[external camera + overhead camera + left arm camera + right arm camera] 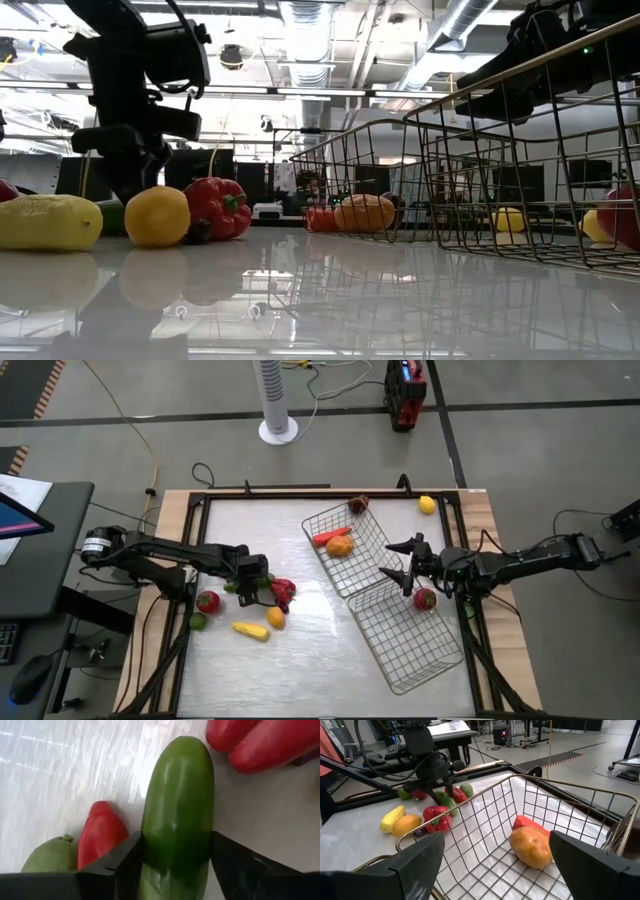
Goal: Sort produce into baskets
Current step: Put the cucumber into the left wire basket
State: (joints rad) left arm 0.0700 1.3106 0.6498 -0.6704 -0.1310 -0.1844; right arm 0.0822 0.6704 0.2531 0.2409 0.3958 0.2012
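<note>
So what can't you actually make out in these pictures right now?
- Long green cucumber, left wrist view: near end cut off by the picture's edge, between the left gripper fingers.
- Round red fruit, low view: cut by the edge, behind silver wire-mesh basket bars.
- Right gripper holds nothing visible.

A green cucumber stood at frame centre, clamped between the left gripper's dark fingers. A red piece and a green lime lay lower left; a red pepper filled the upper right.

No readable text, no labels, brands, numbers or signs legible in any view
</note>
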